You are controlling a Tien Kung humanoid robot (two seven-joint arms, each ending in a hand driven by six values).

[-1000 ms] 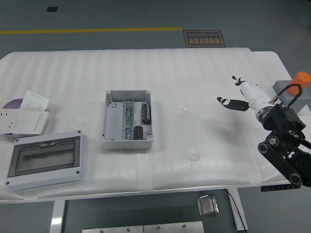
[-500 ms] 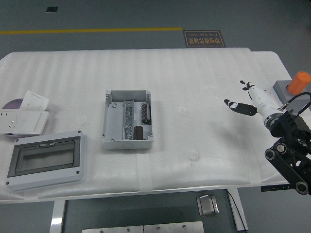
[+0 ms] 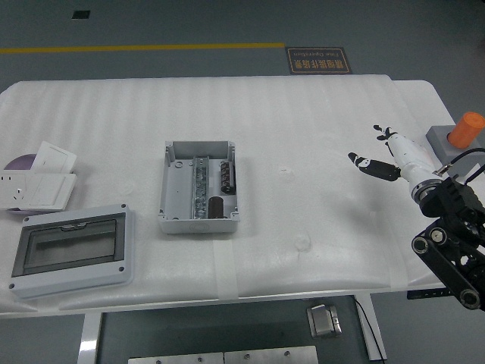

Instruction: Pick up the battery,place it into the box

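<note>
A grey open box (image 3: 198, 187) sits in the middle of the table, with terminal strips inside. A dark cylindrical battery (image 3: 217, 206) lies in the box's near right corner. My right hand (image 3: 379, 152) hovers over the table's right side, far to the right of the box, with its black fingers (image 3: 369, 164) spread and nothing in them. Its black arm comes in from the lower right corner. The left arm does not show.
A grey enclosure with a clear window lid (image 3: 72, 250) lies at the near left. White socket plates (image 3: 42, 182) and a purple disc (image 3: 17, 161) sit at the left edge. A grey block with an orange cylinder (image 3: 457, 135) stands at the right edge.
My right hand has drawn back to the right, away from the box, and risen slightly. In the last half second it barely moved. The box and battery stayed put.
</note>
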